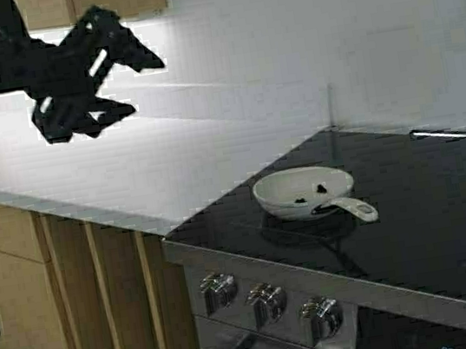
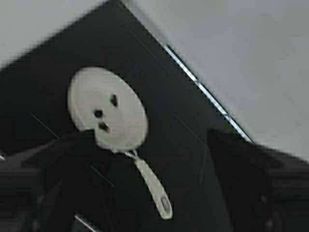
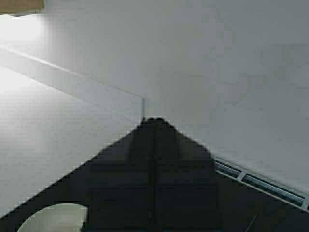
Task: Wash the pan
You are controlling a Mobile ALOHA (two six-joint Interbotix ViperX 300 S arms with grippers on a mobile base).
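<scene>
The pan is small, round and white, with dark food bits inside. It sits on the black stovetop, near its front left, with its short cream handle pointing right. My left gripper is open and empty, held high over the counter, well to the left of the pan. The left wrist view shows the pan and its handle, with the hole at its end, between my dark fingers. My right gripper is shut and empty. A piece of the pan's rim shows beside it.
A pale counter runs left of the stove, with wooden cabinets below. Three metal knobs line the stove's front. A white backsplash wall stands behind. A vent strip runs along the stove's back.
</scene>
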